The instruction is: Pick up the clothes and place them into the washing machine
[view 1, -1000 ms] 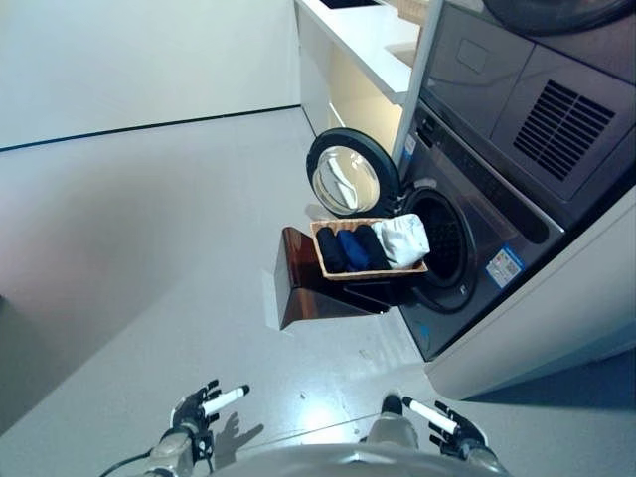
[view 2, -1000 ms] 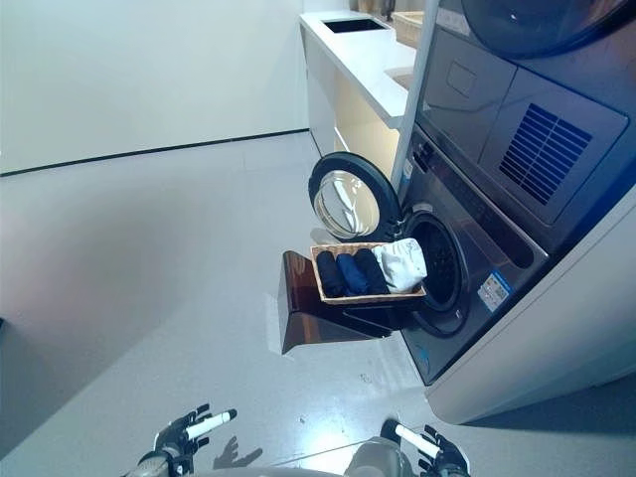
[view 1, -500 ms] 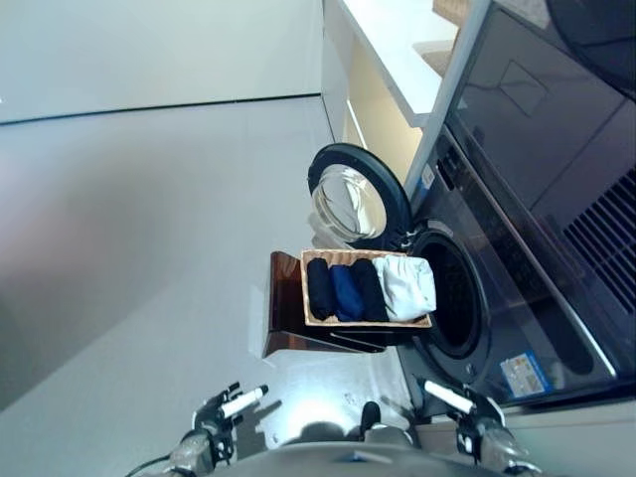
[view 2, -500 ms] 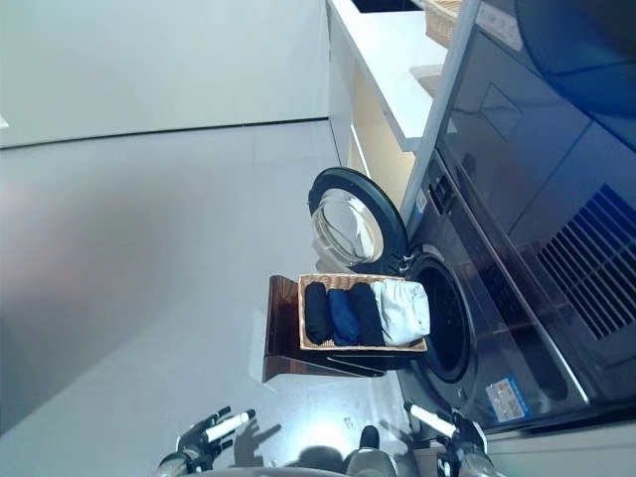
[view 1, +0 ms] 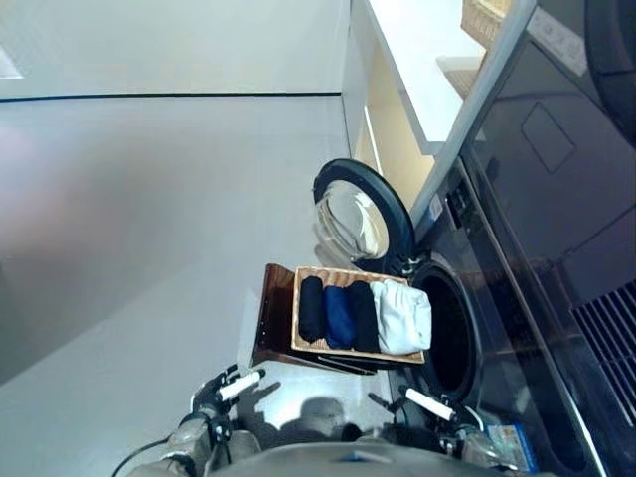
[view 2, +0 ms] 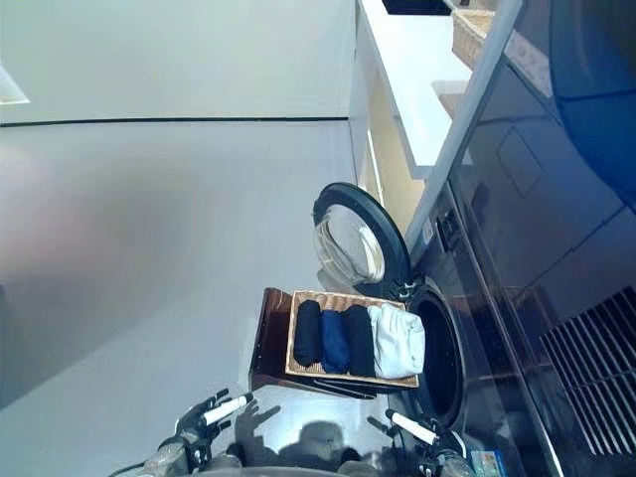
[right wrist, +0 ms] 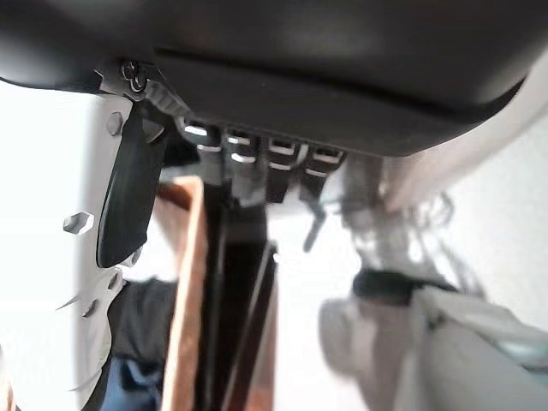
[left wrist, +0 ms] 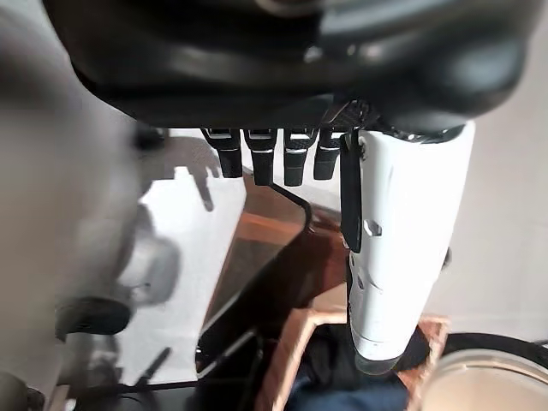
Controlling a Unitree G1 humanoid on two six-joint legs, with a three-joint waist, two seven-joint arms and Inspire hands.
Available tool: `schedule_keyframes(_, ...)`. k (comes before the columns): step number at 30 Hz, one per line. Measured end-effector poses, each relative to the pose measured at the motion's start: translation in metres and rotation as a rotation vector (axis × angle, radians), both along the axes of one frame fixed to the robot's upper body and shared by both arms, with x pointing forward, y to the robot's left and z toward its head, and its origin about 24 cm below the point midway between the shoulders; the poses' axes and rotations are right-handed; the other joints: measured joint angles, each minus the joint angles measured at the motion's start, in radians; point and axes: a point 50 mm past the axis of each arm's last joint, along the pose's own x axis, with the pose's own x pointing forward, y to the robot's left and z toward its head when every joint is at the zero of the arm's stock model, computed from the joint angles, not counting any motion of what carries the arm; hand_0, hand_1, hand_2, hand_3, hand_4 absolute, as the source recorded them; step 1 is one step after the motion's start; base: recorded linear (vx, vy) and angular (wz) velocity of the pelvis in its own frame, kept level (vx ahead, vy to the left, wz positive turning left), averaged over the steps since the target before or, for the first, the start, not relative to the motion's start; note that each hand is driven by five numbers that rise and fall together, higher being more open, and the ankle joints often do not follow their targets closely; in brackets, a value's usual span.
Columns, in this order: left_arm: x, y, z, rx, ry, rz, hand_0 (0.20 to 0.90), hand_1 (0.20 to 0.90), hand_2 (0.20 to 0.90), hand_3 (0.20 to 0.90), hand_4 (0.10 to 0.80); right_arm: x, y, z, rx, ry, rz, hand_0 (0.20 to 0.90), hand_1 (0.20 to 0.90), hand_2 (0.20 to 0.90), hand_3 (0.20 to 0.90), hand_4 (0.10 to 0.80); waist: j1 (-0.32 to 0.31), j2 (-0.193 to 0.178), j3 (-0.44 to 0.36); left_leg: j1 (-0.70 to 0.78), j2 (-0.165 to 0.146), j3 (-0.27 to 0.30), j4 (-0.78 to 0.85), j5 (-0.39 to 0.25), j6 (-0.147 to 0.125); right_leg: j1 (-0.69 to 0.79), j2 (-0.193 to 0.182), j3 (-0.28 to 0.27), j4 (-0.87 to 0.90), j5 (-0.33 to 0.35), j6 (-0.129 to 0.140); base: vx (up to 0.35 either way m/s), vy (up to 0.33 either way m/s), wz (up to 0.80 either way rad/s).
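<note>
As before, clothes [view 1: 362,315] in basket [view 1: 350,353].

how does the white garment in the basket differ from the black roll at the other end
The white garment is pale and loosely bunched, spilling over the basket rim; the black roll is dark, narrow and tightly rolled, lying inside the rim. The white garment sits at the end next to the washing machine's open drum; the black roll is at the far end from it. Both lie in the same basket, untouched by either hand.
</note>
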Motion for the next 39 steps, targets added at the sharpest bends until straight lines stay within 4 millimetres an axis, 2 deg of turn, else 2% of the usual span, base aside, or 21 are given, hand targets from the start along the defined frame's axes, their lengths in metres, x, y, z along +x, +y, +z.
schedule_keyframes(2,-0.011,-0.001,-0.004,-0.006,0.029,0.022,0.900,0.900,0.900,0.900,0.800,-0.002,-0.015,0.004,-0.042,0.013,-0.003,0.900,0.900,0.900,0.900,0.800,0.015,0.050,-0.005,-0.002,0.016,0.000,-0.037,-0.006,0.015,0.034,0.008,0.042,-0.018,-0.011,0.034,0.301,0.091,-1.07)
schedule_keyframes(3,-0.017,0.002,-0.005,-0.001,0.050,0.030,0.900,0.900,0.900,0.900,0.800,-0.008,-0.015,0.003,-0.044,0.028,-0.008,0.900,0.900,0.900,0.900,0.800,0.018,0.052,-0.012,0.021,0.004,0.028,-0.033,0.050,0.067,0.059,-0.005,0.065,-0.042,-0.014,0.062,0.321,0.147,-0.85)
schedule_keyframes(4,-0.020,0.011,-0.004,0.019,0.055,0.041,0.900,0.900,0.900,0.900,0.800,-0.011,-0.011,0.001,-0.030,0.035,-0.004,0.900,0.900,0.900,0.900,0.800,0.018,0.028,-0.007,0.036,-0.025,0.059,-0.024,0.071,0.091,0.065,-0.035,0.071,-0.036,-0.011,0.068,0.229,0.110,-0.57)
schedule_keyframes(5,-0.019,0.022,-0.001,0.043,0.049,0.056,0.900,0.900,0.900,0.900,0.800,-0.016,-0.003,-0.003,-0.007,0.051,-0.005,0.900,0.900,0.900,0.900,0.800,0.017,0.005,-0.004,0.056,-0.042,0.076,-0.026,0.057,0.105,0.065,-0.032,0.058,-0.003,-0.015,0.076,0.341,0.171,-0.50)
schedule_keyframes(6,-0.021,0.030,0.000,0.056,0.047,0.077,0.900,0.900,0.900,0.900,0.800,-0.023,0.003,-0.006,0.009,0.075,-0.010,0.900,0.900,0.900,0.900,0.800,0.022,-0.010,-0.005,0.085,-0.054,0.101,-0.032,0.059,0.117,0.062,-0.041,0.021,0.019,-0.026,0.076,0.311,0.201,-0.53)
schedule_keyframes(7,-0.024,0.037,0.001,0.072,0.050,0.089,0.900,0.900,0.900,0.900,0.800,-0.026,0.006,-0.008,0.017,0.082,-0.012,0.900,0.900,0.900,0.900,0.800,0.026,-0.012,-0.005,0.109,-0.064,0.117,-0.036,0.044,0.124,0.066,-0.052,0.020,0.021,-0.022,0.073,0.314,0.202,-0.49)
schedule_keyframes(8,-0.022,0.043,0.004,0.087,0.044,0.090,0.900,0.900,0.900,0.900,0.800,-0.027,0.008,-0.008,0.023,0.083,-0.014,0.900,0.900,0.900,0.900,0.800,0.025,-0.020,-0.010,0.115,-0.091,0.120,-0.022,0.021,0.130,0.073,-0.073,0.026,0.018,-0.007,0.077,0.272,0.208,-0.40)
schedule_keyframes(9,-0.025,0.044,0.003,0.090,0.052,0.091,0.900,0.900,0.900,0.900,0.800,-0.030,0.008,-0.009,0.023,0.088,-0.018,0.900,0.900,0.900,0.900,0.800,0.027,-0.019,-0.012,0.120,-0.094,0.116,-0.019,0.011,0.130,0.069,-0.080,0.039,0.021,-0.010,0.084,0.140,0.120,-0.29)
schedule_keyframes(11,-0.017,0.044,0.005,0.090,0.034,0.089,0.900,0.900,0.900,0.900,0.800,-0.023,0.008,-0.008,0.026,0.073,-0.016,0.900,0.900,0.900,0.900,0.800,0.029,0.000,-0.010,0.110,-0.110,0.111,0.005,-0.014,0.135,0.068,-0.099,0.039,0.024,-0.004,0.114,0.232,0.193,-0.19)
schedule_keyframes(12,-0.013,0.042,0.005,0.087,0.027,0.078,0.900,0.900,0.900,0.900,0.800,-0.019,0.008,-0.007,0.026,0.065,-0.022,0.900,0.900,0.900,0.900,0.800,0.029,0.012,-0.012,0.102,-0.112,0.114,0.034,-0.034,0.136,0.064,-0.106,0.044,0.038,-0.008,0.128,0.206,0.167,-0.06)
schedule_keyframes(14,-0.016,0.037,0.003,0.076,0.034,0.073,0.900,0.900,0.900,0.900,0.800,-0.015,0.008,-0.006,0.025,0.053,-0.014,0.900,0.900,0.900,0.900,0.800,0.030,0.031,-0.030,0.102,-0.112,0.121,0.063,-0.063,0.139,0.060,-0.111,0.044,0.054,-0.011,0.135,0.198,0.155,-0.16)
schedule_keyframes(17,-0.019,0.035,0.002,0.071,0.042,0.067,0.900,0.900,0.900,0.900,0.800,-0.009,0.009,-0.005,0.025,0.036,-0.003,0.900,0.900,0.900,0.900,0.800,0.052,0.022,-0.058,0.101,-0.123,0.155,0.072,-0.081,0.141,0.042,-0.131,0.044,0.057,-0.029,0.150,0.123,0.106,-0.33)
schedule_keyframes(20,-0.024,0.034,0.000,0.070,0.056,0.067,0.900,0.900,0.900,0.900,0.800,0.001,0.011,-0.003,0.025,0.008,0.012,0.900,0.900,0.900,0.900,0.800,0.054,0.006,-0.099,0.080,-0.139,0.173,0.080,-0.088,0.152,0.011,-0.152,0.041,0.064,-0.031,0.151,0.142,0.120,-0.12)
schedule_keyframes(24,-0.029,0.033,-0.002,0.069,0.077,0.068,0.900,0.900,0.900,0.900,0.800,-0.005,0.012,-0.005,0.026,0.027,0.020,0.900,0.900,0.900,0.900,0.800,0.051,-0.011,-0.139,0.070,-0.170,0.179,0.063,-0.097,0.173,-0.018,-0.184,0.031,0.095,-0.028,0.152,0.096,0.094,0.03)
schedule_keyframes(28,-0.027,0.028,-0.002,0.059,0.071,0.061,0.900,0.900,0.900,0.900,0.800,-0.017,0.012,-0.007,0.026,0.059,0.025,0.900,0.900,0.900,0.900,0.800,0.047,-0.010,-0.149,0.064,-0.194,0.187,0.041,-0.091,0.199,-0.025,-0.207,0.002,0.136,0.006,0.174,0.023,0.110,0.21)
schedule_keyframes(30,-0.026,0.024,-0.003,0.051,0.074,0.042,0.900,0.900,0.900,0.900,0.800,-0.014,0.010,-0.006,0.019,0.051,0.020,0.900,0.900,0.900,0.900,0.800,0.049,0.009,-0.150,0.053,-0.194,0.191,0.032,-0.094,0.214,-0.096,-0.217,-0.007,0.247,0.012,0.172,0.103,0.252,0.15)
schedule_keyframes(31,-0.027,0.021,-0.004,0.048,0.080,0.026,0.900,0.900,0.900,0.900,0.800,-0.013,0.008,-0.006,0.013,0.046,0.022,0.900,0.900,0.900,0.900,0.800,0.035,0.031,-0.152,0.052,-0.189,0.180,0.019,-0.087,0.225,-0.139,-0.221,-0.011,0.323,0.024,0.154,0.102,0.225,0.34)
schedule_keyframes(33,-0.027,0.021,-0.004,0.049,0.083,0.026,0.900,0.900,0.900,0.900,0.800,-0.013,0.008,-0.006,0.014,0.051,0.023,0.900,0.900,0.900,0.900,0.800,0.024,0.046,-0.131,0.077,-0.214,0.175,0.003,-0.067,0.250,-0.194,-0.239,0.021,0.467,0.070,0.153,0.090,0.169,0.41)
schedule_keyframes(36,-0.031,0.023,-0.004,0.057,0.092,0.028,0.900,0.900,0.900,0.900,0.800,-0.006,0.009,-0.004,0.017,0.018,0.032,0.900,0.900,0.900,0.900,0.800,0.015,0.078,-0.081,0.154,-0.216,0.154,-0.047,-0.059,0.281,-0.219,-0.264,0.013,0.583,0.137,0.149,0.166,0.031,0.15)
schedule_keyframes(38,-0.032,0.027,-0.004,0.067,0.097,0.026,0.900,0.900,0.900,0.900,0.800,-0.005,0.010,-0.004,0.020,0.013,0.034,0.900,0.900,0.900,0.900,0.800,0.005,0.090,-0.072,0.166,-0.217,0.136,-0.060,-0.056,0.290,-0.232,-0.272,-0.010,0.594,0.102,0.145,0.126,-0.080,0.19)
schedule_keyframes(39,-0.031,0.030,-0.003,0.077,0.095,0.020,0.900,0.900,0.900,0.900,0.800,-0.004,0.010,-0.004,0.019,0.013,0.033,0.900,0.900,0.900,0.900,0.800,0.004,0.092,-0.061,0.171,-0.220,0.129,-0.061,-0.056,0.294,-0.225,-0.283,-0.055,0.538,0.086,0.149,0.075,-0.083,0.24)
